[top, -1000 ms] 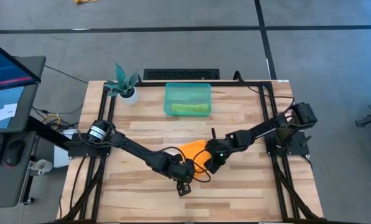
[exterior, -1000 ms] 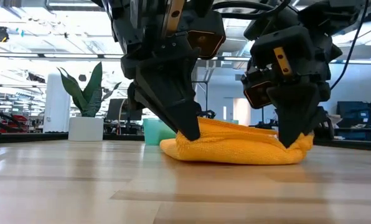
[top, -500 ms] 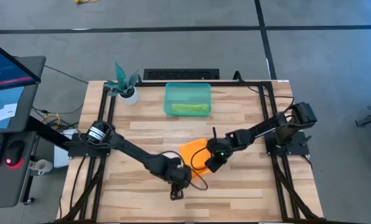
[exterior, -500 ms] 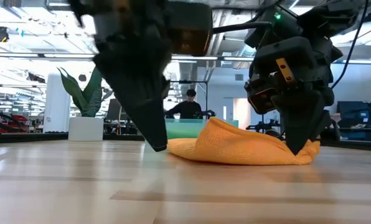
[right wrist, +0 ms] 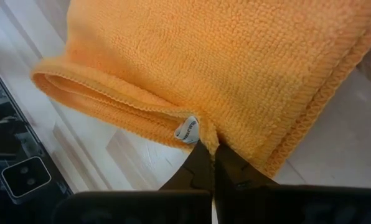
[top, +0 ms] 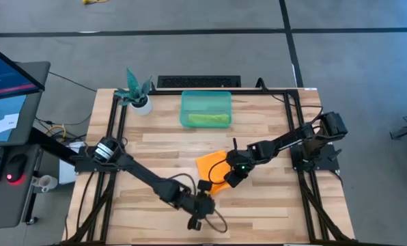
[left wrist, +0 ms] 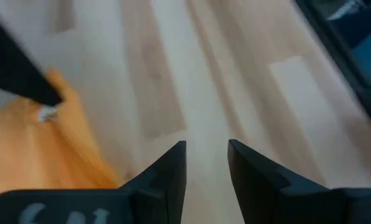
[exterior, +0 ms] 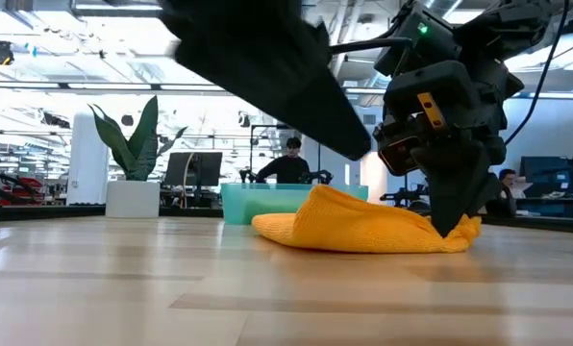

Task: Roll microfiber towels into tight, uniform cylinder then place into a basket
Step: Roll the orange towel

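The orange towel lies folded in a low heap at the table's middle, resting on the wood. My right gripper is shut on its near right corner. Just off the towel's near edge, my left gripper is open, with only bare wood between its fingers; the towel lies beside it, apart. The lime green towel lies inside the teal basket at the far middle of the table. My right gripper pinches the orange towel's hemmed corner beside the small white label between its two fingers. The fingers slant down onto it from the table's right side. Several folded layers meet at that corner. The towel lies slack on the table.
A white pot with a teal plant stands at the far left corner. A dark bar lies along the far edge behind the basket. Bare wood stretches along the near edge and right of the towel. A person sits in the room beyond.
My left gripper has let go of the orange towel's left end and drawn away toward the table's near edge, rolling its wrist as it went. The released end has settled onto the table, while the right end stays pinned under my still right gripper.
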`<state>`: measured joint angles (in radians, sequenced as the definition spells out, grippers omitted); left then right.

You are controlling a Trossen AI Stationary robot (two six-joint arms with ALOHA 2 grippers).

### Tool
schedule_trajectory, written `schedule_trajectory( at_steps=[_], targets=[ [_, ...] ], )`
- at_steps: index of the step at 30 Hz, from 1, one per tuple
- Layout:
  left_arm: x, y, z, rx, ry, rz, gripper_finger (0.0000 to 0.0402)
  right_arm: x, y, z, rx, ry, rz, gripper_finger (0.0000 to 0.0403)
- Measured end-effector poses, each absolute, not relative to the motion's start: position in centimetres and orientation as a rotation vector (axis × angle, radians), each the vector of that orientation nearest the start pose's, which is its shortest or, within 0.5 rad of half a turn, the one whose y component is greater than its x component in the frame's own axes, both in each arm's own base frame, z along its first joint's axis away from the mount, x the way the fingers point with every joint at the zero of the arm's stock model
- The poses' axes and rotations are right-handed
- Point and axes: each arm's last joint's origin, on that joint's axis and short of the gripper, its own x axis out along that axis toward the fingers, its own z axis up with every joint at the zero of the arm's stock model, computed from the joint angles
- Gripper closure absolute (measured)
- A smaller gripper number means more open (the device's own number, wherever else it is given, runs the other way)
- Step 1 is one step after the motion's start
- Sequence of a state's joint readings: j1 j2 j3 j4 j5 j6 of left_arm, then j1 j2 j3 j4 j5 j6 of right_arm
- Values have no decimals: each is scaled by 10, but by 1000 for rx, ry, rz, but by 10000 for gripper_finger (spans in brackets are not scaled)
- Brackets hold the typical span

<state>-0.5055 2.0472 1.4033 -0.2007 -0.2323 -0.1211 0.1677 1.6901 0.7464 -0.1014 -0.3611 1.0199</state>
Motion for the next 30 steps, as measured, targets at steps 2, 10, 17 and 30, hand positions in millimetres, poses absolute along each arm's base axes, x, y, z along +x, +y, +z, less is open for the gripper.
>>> schedule_trajectory(
  at_steps=[2,10,17,30],
  targets=[
    [388,-199,167,176,811,-191,295,286,59,121,1000,1207,-98,393],
    [400,-180,140,126,900,-203,305,286,59,121,992,1203,-92,392],
    [401,-179,139,152,894,-156,306,286,59,121,993,1207,-91,391],
    [397,-183,145,254,844,-14,306,286,59,121,982,1212,-79,393]
  ],
)
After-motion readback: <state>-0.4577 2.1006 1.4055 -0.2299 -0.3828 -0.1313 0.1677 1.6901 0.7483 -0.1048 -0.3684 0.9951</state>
